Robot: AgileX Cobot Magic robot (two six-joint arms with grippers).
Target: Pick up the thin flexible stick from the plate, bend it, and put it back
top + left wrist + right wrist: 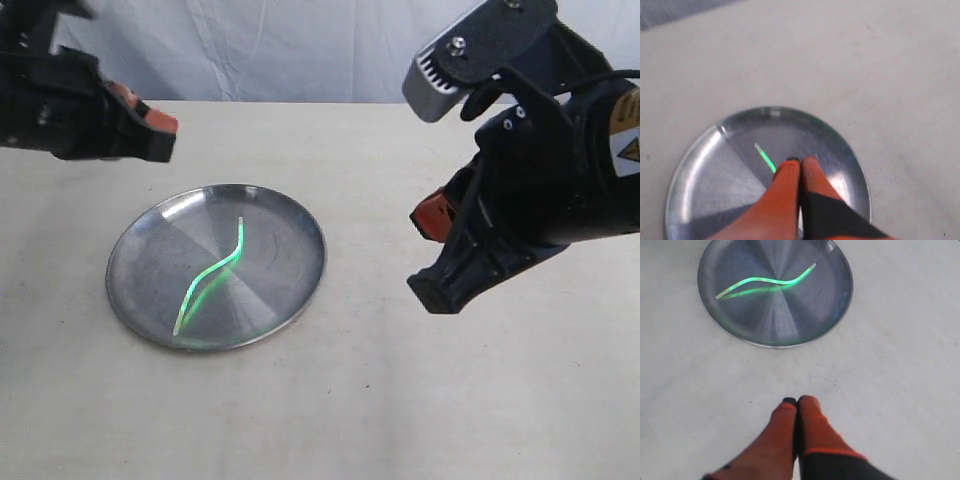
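Note:
The thin flexible stick (pixel 212 274) lies kinked and glowing lime-green on the round shiny metal plate (pixel 290 225). In the right wrist view the stick (pixel 765 281) curves across the plate (pixel 835 305), well ahead of my right gripper (pixel 796 401), which is shut and empty over bare table. Only a short glowing piece of the stick (pixel 765 157) shows in the left wrist view, beside my left gripper (pixel 800 160), which is shut with nothing in it above the plate (pixel 700 165). In the exterior view the left gripper (pixel 160 135) hangs up-left of the plate and the right gripper (pixel 432 255) to its right.
The plate rests on a pale beige table (pixel 400 400). A white cloth backdrop (pixel 280 45) hangs behind the table's far edge.

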